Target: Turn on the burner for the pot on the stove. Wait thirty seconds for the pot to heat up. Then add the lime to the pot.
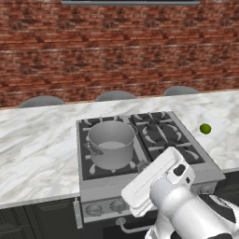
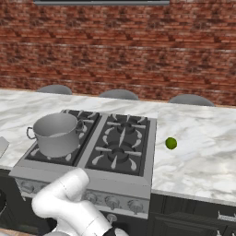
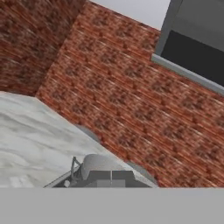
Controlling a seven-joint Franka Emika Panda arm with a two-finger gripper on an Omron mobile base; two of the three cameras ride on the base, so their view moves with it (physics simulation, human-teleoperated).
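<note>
Stove [image 1: 184,164]: steel gas cooktop set into the marble desk [image 1: 32,149], brick wall [image 1: 116,51] behind, knobs [image 1: 94,209] in a row along its front face. Placement suits the job, controls facing the robot.

Pot [image 1: 111,144]: grey stockpot, upright on the near left burner, centred on the grate so a flame would sit under it. Hand view shows its rim low in frame.

Arm [image 1: 161,186]: raised in front of the stove, hand apparently tilted up toward the wall; probably not yet at the knobs.

Lime [image 1: 205,128]: on the desk, right of the stove, well apart from the pot, untouched.

Fingers [image 3: 111,176]: pressed together, holding nothing.
</note>
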